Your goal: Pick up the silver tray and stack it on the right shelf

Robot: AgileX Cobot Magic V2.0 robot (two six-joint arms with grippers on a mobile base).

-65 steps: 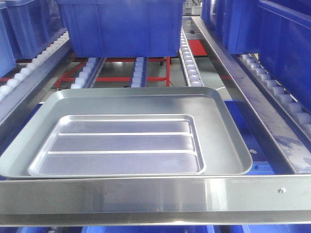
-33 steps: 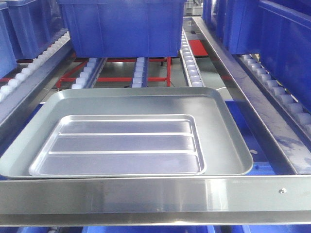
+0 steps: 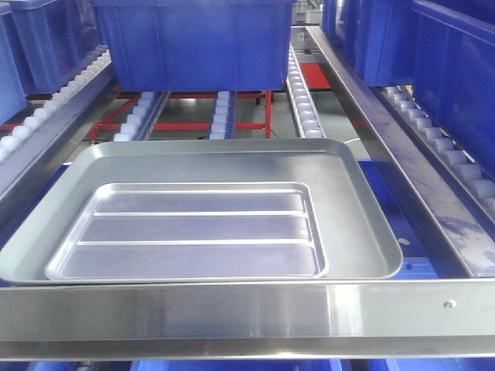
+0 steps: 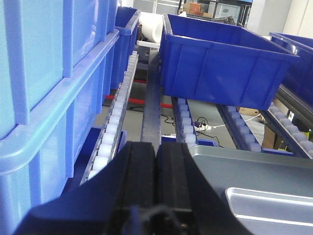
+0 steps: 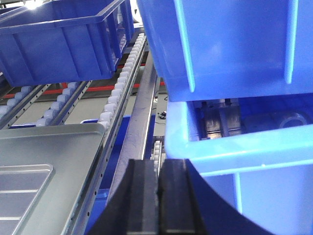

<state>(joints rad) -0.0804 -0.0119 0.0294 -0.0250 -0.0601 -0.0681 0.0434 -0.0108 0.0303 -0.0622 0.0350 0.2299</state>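
Roller-conveyor lanes of white wheels and steel rails are filling the scene, with stacked blue plastic bins (image 3: 15, 54) lining the left edge of the front view. Lower centre in the left wrist view, the left gripper (image 4: 155, 161) is showing its black fingers pressed together on nothing, poised just beside the tray's left rim. Across the lower centre of the front view, a wide, shallow silver metal tray (image 3: 205, 212) with a raised rim and ribbed inner panel is lying flat on the lane, behind a steel front rail (image 3: 247, 313). Behind it, a large blue plastic crate (image 3: 193, 42) is sitting. It is probably light, stiff and slick, so gripping opposite rims looks safest. Lower centre of the right wrist view, the right gripper (image 5: 159, 176) is likewise closed and empty, beside blue bins at right.
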